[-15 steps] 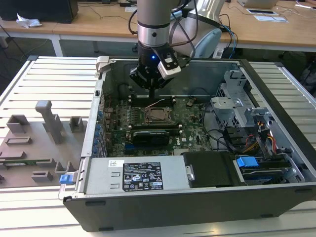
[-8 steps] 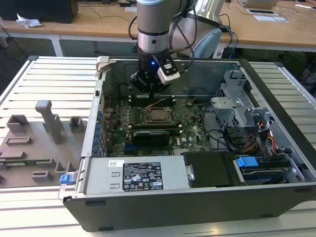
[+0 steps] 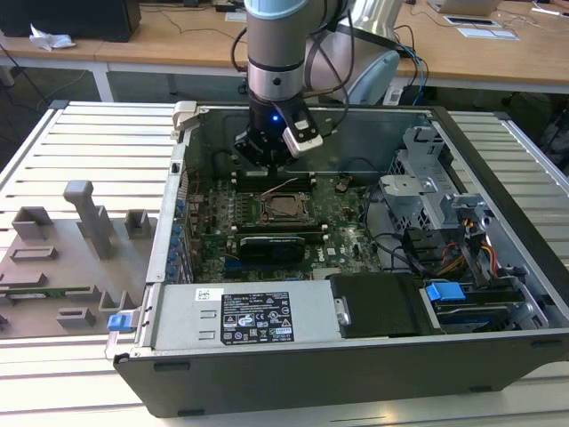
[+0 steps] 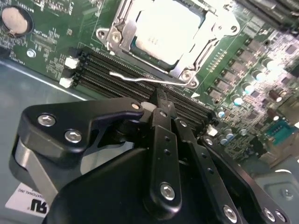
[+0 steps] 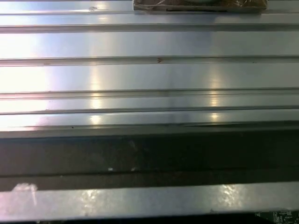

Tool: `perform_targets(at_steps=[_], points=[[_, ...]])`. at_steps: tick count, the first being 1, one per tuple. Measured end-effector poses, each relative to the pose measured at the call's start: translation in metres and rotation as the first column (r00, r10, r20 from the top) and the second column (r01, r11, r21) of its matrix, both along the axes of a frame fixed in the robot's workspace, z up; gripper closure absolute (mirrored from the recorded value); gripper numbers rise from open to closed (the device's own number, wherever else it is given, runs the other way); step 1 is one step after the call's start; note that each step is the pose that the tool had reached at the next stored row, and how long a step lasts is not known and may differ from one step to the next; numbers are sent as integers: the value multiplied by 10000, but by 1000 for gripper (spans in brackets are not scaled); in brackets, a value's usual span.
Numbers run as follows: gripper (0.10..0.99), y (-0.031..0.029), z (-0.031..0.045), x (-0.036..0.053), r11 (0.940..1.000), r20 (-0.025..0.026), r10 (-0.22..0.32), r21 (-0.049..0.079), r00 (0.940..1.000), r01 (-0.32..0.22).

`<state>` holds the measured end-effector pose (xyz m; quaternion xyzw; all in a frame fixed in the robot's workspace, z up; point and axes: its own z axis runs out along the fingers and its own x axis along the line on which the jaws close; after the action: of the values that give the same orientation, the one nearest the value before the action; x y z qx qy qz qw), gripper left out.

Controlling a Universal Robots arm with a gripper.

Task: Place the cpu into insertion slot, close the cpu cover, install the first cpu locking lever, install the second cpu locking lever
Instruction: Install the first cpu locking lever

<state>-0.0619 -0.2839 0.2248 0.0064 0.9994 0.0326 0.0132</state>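
The cpu (image 4: 163,28) lies in the insertion slot (image 3: 283,206) on the green motherboard (image 3: 342,236), its silvery top showing through the window of the cpu cover (image 4: 113,38), which lies flat over it. A thin wire locking lever (image 4: 140,78) runs along the slot's edge by the memory slots; in the exterior view it stands slightly raised (image 3: 286,185). My gripper (image 4: 161,100) hangs just behind the slot over the memory slots, fingers together with nothing seen between them, its tip close to the lever. Whether it touches the lever I cannot tell.
The open computer case (image 3: 267,374) walls in the board. Black memory slots (image 4: 107,70) lie under the gripper. A power supply (image 3: 240,316) sits at the front, and a drive cage (image 3: 427,200) with cables stands on the exterior view's right. Grey fixtures (image 3: 84,218) stand outside on its left.
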Motion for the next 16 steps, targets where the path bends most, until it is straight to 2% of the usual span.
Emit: perform_targets(at_steps=[3,10,12,16], points=[[980,-1,-16,0,9995,0,317,-1,9995,-317],[980,-22,-61,16,9995,-10,311,11,9995,-311],[980,-23,-67,51,9995,-25,310,8,9995,-310],[980,-23,-95,196,9995,-83,311,11,9995,-311]])
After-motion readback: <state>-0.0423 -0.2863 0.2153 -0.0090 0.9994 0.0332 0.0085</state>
